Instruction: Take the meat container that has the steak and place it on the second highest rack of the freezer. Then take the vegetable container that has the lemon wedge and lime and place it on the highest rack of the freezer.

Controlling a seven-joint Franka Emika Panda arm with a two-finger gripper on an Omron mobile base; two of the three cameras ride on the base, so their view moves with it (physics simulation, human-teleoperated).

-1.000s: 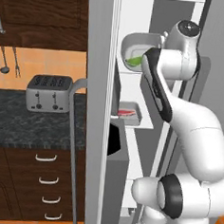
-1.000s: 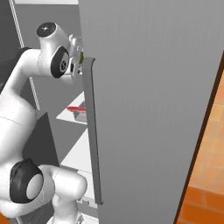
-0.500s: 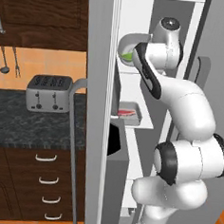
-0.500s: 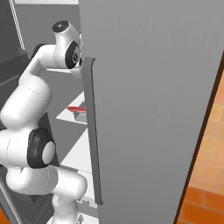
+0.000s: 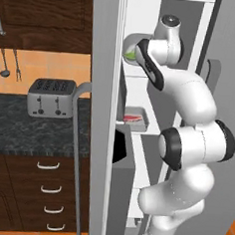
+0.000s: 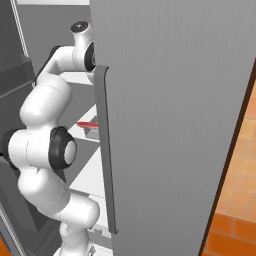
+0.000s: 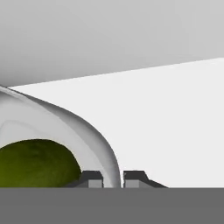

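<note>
the gripper (image 7: 112, 178) has its jaws pinching the thin rim of the vegetable container (image 7: 65, 135), one tip inside the wall and one outside, with the lime (image 7: 37, 162) lying in the bowl just left of the inner tip. in the left base view that vegetable container (image 5: 130, 51) is up at the highest rack of the freezer (image 5: 163, 6), in front of the arm's wrist. the steak container (image 5: 136, 119) already sits on the rack below it, so i judge the step in hand to be setting the bowl down on the top rack. to do it well: keep the rim level so nothing rolls out, ease the bowl fully over the rack before letting go, then spread the jaws only once its base is borne.

counted: two containers, one lime visible (the lemon wedge cannot be made out), one toaster (image 5: 51, 97) on the worktop (image 5: 33, 133) left of the freezer, four drawer handles (image 5: 50, 196) beneath it.
</note>
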